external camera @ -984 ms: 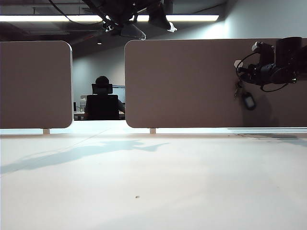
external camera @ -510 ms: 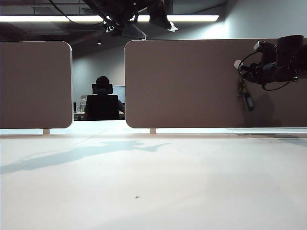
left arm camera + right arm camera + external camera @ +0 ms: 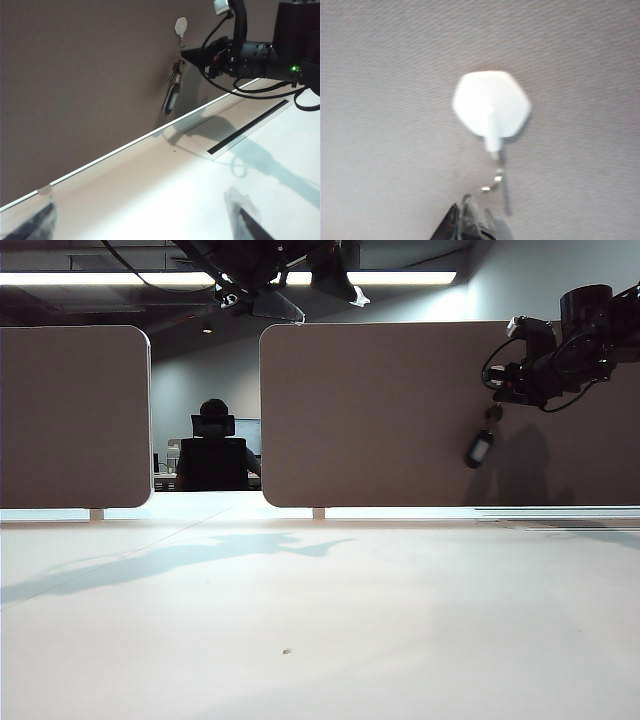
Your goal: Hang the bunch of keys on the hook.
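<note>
- The hook [image 3: 491,107] sits high on the brown panel [image 3: 90,75].
- Right tool [image 3: 184,54], pinched shut on the keys [image 3: 171,95], is just below the hook; keys dangle against the panel.
- Left tool [image 3: 140,222] is spread wide, high over the bench [image 3: 165,200], well away from the hook.

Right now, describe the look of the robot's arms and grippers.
The right arm is matte black with looping black cables, a white connector near the top and a small green light; its right gripper tapers to a dark point. Of the left gripper only two dark, translucent-edged fingertips show.
</note>
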